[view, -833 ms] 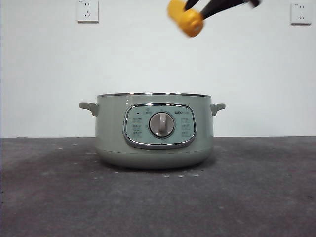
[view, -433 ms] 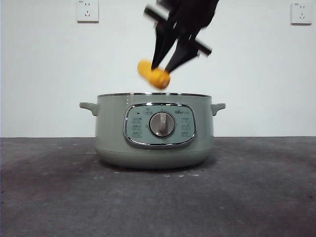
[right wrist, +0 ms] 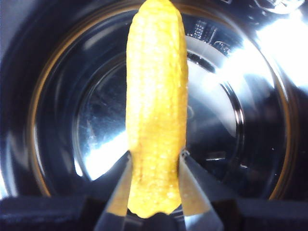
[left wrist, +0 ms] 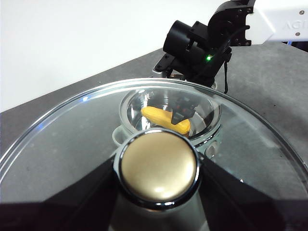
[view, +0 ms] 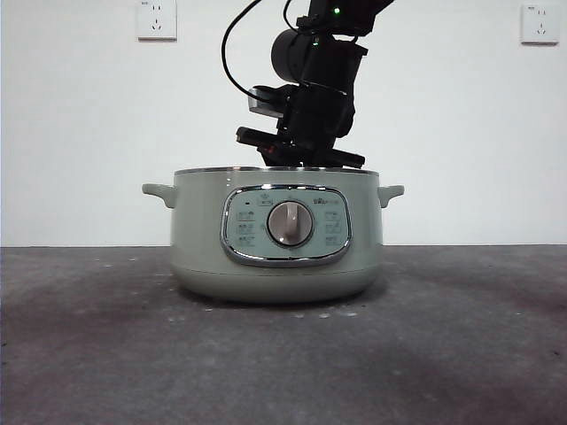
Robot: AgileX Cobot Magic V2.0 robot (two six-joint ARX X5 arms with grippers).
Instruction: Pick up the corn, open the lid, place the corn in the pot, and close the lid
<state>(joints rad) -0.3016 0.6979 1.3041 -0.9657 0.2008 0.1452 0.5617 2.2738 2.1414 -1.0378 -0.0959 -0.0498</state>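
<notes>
The sage-green pot [view: 275, 239] stands open on the table. My right arm [view: 310, 97] reaches down into it from above, so the front view hides the gripper tips and the corn. In the right wrist view my right gripper [right wrist: 155, 168] is shut on the yellow corn [right wrist: 156, 96], held over the pot's shiny inner bottom [right wrist: 231, 120]. My left gripper [left wrist: 159, 168] is shut on the knob [left wrist: 159, 159] of the glass lid [left wrist: 72, 144] and holds it away from the pot. Through the glass I see the pot's rim [left wrist: 214, 130] and the corn [left wrist: 161, 118] inside.
The pot has a small handle on each side [view: 159, 192] [view: 391, 191] and a dial [view: 290, 223] in front. The dark grey table [view: 283, 363] runs to a white wall with two sockets [view: 157, 19] [view: 539, 24].
My right gripper has come down with the corn from high at the right to inside the pot. The corn no longer shows in the front view.
</notes>
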